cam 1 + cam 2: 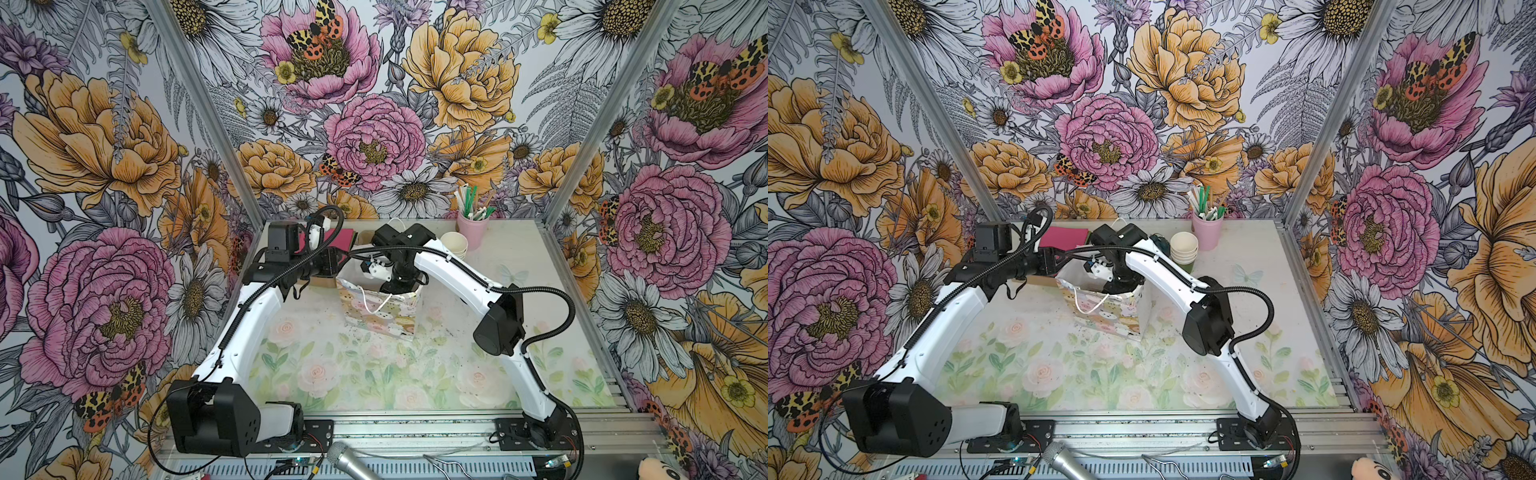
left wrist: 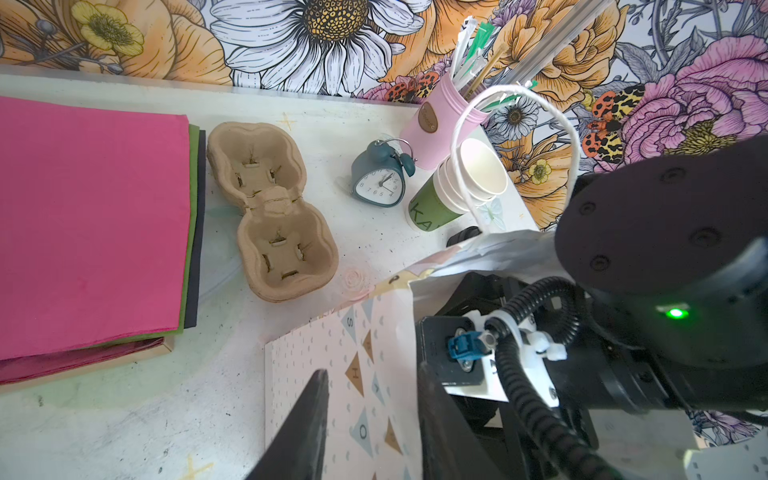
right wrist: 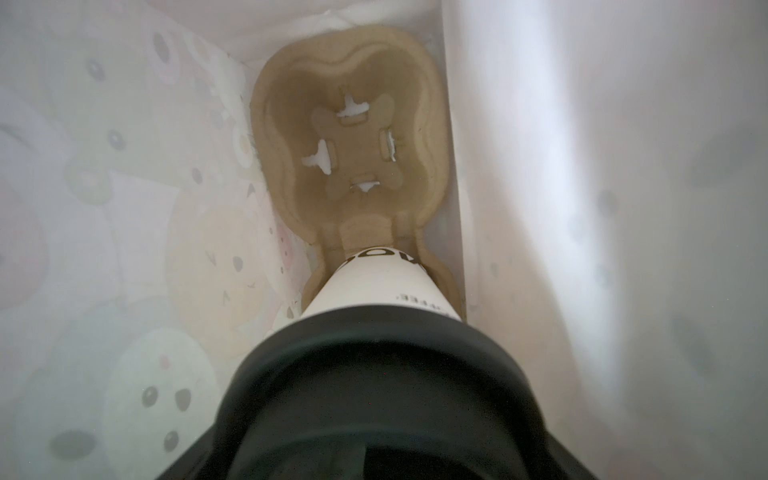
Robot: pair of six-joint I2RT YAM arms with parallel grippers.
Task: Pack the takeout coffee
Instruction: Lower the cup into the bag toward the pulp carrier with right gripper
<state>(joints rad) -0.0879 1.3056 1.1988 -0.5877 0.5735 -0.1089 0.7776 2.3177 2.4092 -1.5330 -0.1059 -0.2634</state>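
Lid (image 3: 374,374) fills the near part of the right wrist view. The coffee (image 3: 374,286) stands upright under it, foot in the near pocket of the carrier (image 3: 357,124) at the bottom of the bag (image 3: 582,208). Your right gripper (image 1: 397,286) reaches down into the bag over the coffee. You can't tell if it clamps the lid or just straddles it, since the fingers are lost in black blur. Your left gripper (image 2: 372,374) is part-spread across the bag's side wall, grip unclear. In both top views the bag hides the coffee.
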